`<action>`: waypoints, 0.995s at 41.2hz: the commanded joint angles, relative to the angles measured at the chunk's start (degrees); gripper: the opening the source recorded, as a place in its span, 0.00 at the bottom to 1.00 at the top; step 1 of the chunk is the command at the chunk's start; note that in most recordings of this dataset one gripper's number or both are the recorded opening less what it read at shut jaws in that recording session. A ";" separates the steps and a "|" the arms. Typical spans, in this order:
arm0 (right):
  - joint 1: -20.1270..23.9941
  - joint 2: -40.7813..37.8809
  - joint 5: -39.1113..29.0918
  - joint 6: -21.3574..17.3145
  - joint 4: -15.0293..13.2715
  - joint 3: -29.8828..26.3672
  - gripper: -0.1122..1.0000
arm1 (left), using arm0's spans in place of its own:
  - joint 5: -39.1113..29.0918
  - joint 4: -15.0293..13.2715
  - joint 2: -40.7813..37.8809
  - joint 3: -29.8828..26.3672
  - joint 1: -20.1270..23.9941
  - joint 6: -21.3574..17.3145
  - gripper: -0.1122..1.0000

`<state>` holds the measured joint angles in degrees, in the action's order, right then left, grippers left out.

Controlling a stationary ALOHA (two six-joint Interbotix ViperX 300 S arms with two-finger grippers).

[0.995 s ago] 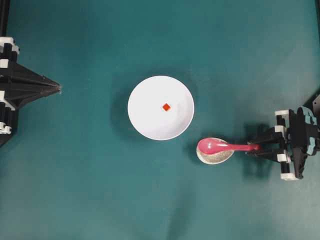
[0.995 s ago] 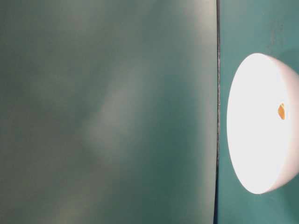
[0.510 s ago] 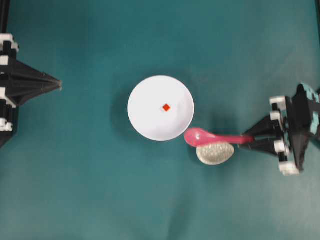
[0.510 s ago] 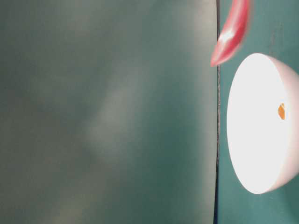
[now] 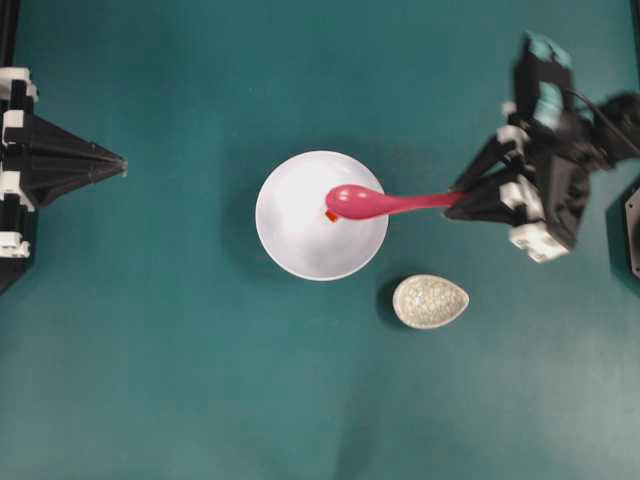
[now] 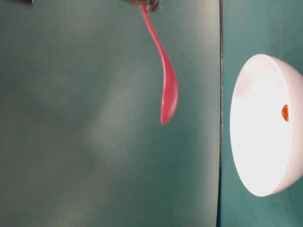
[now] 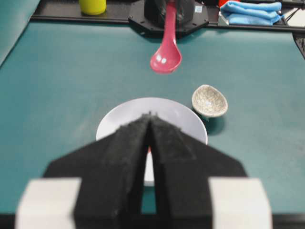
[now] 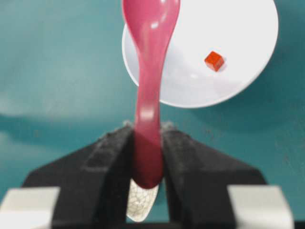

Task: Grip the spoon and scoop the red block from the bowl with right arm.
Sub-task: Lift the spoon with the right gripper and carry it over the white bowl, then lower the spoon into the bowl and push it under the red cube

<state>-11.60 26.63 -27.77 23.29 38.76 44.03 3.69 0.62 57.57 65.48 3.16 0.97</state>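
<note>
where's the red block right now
The red block lies inside the white bowl, near its centre in the overhead view, just under the tip of the spoon, which the table-level view shows held well above it.

A robotics lab, clearly: a bench (image 5: 180, 380) covered in plain teal matting, with black arm mounts bolted at its left and right edges. Along the top of the left wrist view, a black rail carries a yellow container (image 7: 93, 6) and folded blue cloths (image 7: 252, 12).
</note>
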 commanded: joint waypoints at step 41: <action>-0.09 -28.92 -49.39 -26.19 -21.18 -38.58 0.32 | -2.46 0.18 -0.09 -1.49 0.18 -0.79 0.10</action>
<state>-11.60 -2.90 -76.90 -2.72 17.67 7.03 0.97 0.70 57.74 65.48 3.16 0.26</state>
